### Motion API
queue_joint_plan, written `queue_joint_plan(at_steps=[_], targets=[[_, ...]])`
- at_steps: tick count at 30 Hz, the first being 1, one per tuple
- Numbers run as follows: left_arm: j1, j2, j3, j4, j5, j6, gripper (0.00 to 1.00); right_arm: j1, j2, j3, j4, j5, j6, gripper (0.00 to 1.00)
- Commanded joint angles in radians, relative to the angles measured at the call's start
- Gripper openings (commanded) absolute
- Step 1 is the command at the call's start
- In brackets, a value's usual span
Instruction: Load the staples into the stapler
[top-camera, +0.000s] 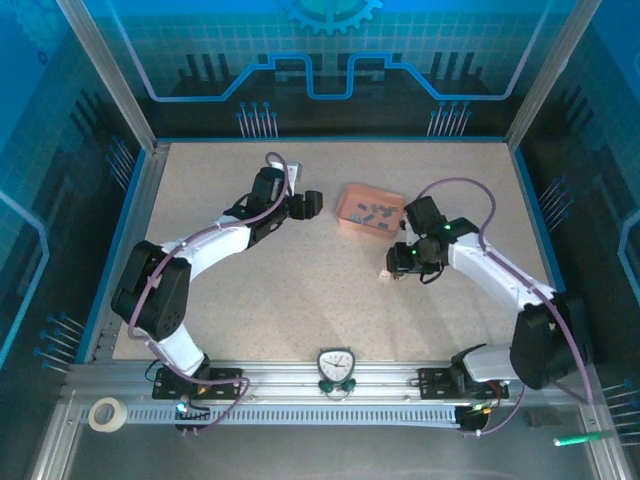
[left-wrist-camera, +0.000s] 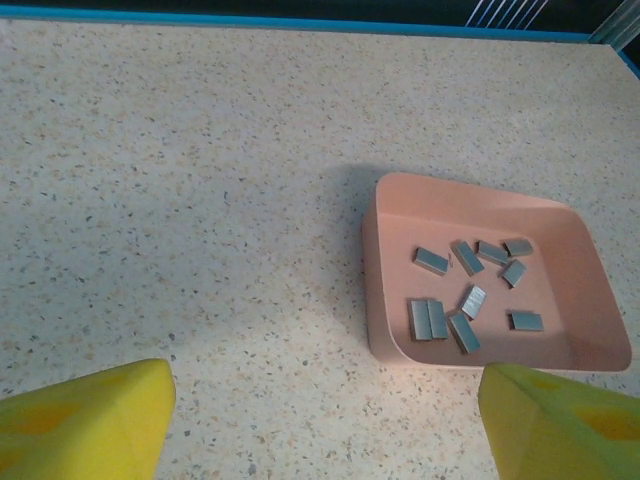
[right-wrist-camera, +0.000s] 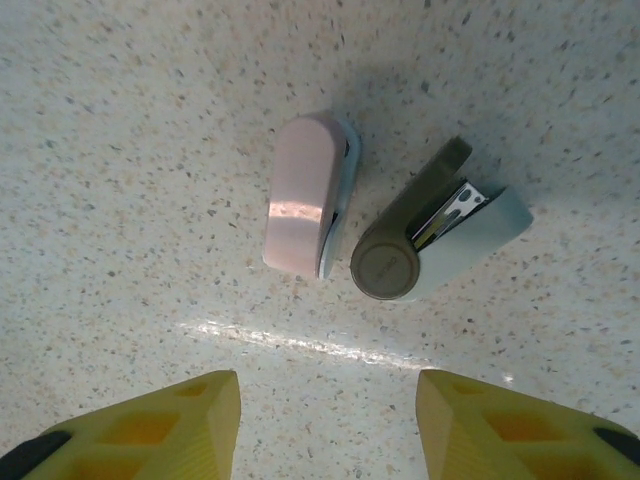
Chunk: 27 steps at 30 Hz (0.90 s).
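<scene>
Grippers from above: left gripper (top-camera: 312, 204) just left of the shallow salmon-pink plastic tray (top-camera: 345, 212), right gripper (top-camera: 394, 270) just nearside of it. Left wrist: my fingers (left-wrist-camera: 85, 420) apart, tiny dark grey metal staples (left-wrist-camera: 473, 300) inside the tray, ahead-right. Right wrist: fingers (right-wrist-camera: 150, 430) apart, pale pink mini stapler (right-wrist-camera: 303, 195) straight ahead, lengthwise away.

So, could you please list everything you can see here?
Table: one, speckled beige.
Tray: one, salmon pink, far middle of table.
Staples: about ten, dark grey, loose in tray.
Stapler: one, pale pink, on table, nearer than tray.
Second stapler-like item: one, olive and pale grey, beside stapler.
Timer: one, white, on near rail.
Tape roll: one, white, near-left corner.
Left gripper: one, yellow, open, by tray.
Right gripper: one, yellow, open, over stapler.
</scene>
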Motion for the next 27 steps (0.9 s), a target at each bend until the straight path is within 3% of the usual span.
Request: queue_joint_plan(at_steps=[1,16,27], targets=[[-0.007,0.009,0.038,-0.005,0.034,-0.031,0.81,0.017,0.064,0.055,-0.003,0.004,0.040,0.49],[-0.007,0.025,0.037,-0.009,0.010,-0.010,0.83,0.015,0.370,0.234,0.024,0.015,-0.004,0.49],[-0.006,0.042,0.042,0.006,0.010,-0.013,0.83,0.017,0.424,0.231,0.044,0.021,-0.010,0.39]])
